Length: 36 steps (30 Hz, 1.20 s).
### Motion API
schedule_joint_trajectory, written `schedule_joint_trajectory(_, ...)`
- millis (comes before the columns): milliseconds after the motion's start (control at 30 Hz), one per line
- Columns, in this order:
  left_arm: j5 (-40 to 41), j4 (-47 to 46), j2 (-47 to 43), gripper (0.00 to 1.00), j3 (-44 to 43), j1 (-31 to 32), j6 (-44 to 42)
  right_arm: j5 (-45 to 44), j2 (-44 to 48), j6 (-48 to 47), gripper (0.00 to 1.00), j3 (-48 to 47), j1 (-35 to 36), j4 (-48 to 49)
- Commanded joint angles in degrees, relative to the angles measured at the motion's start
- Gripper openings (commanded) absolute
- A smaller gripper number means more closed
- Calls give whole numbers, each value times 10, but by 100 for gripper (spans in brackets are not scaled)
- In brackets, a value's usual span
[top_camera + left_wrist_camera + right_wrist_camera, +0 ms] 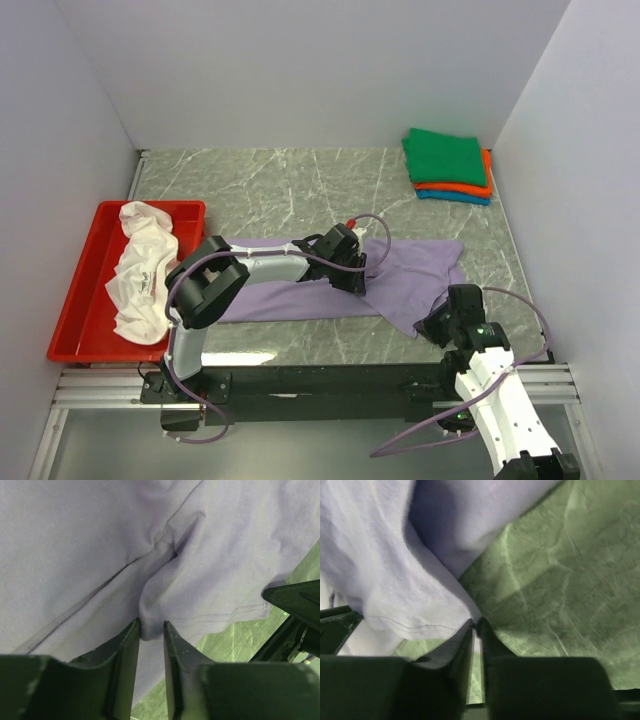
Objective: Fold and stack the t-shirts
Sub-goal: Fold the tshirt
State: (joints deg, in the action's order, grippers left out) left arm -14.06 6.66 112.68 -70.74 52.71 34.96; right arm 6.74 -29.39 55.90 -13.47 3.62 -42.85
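The lavender t-shirt is spread flat across the middle of the marbled surface, well apart from the folded pile at the far right corner, where a green t-shirt is laid on an orange t-shirt and a teal t-shirt. A white t-shirt is heaped in the red tray at the left. A raised ridge of lavender cloth beside the stitched hem is pinched by the left hand, its jaws drawn close with the fabric bunched between them. The shirt's near right corner is nipped by the right hand, its jaws almost pressed together on a thin edge of cloth. The fabric is judged light, soft and limp: it will sag and crease where it is not supported. It is best taken at hems and corners, so that a straight fold line can be kept.
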Motion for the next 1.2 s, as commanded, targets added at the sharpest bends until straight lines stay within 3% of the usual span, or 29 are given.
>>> schedule_joint_trajectory(0, -12, -20, 4, 28, -17, 4, 1, 1, -5, -7, 13, 6, 3, -7)
schedule_joint_trajectory(100, -13, -18, 2, 16, -18, 4, 1, 16, -11, -15, 0, -10, 3, -18)
schedule_joint_trajectory(133, -13, -18, -2, 9, -17, 3, 2, 17, -11, -18, 0, -22, 3, -24)
schedule_joint_trajectory(233, -10, -17, -11, 1, -13, 4, 4, 17, -4, -27, 0, -55, 3, -52)
schedule_joint_trajectory(800, 7, 11, -72, 1, -6, -10, 17, 60, -4, -33, 0, -147, 4, -107)
schedule_joint_trajectory(1167, -9, 13, -57, 0, -6, -17, 11, 49, -1, -28, 0, -96, 4, -87)
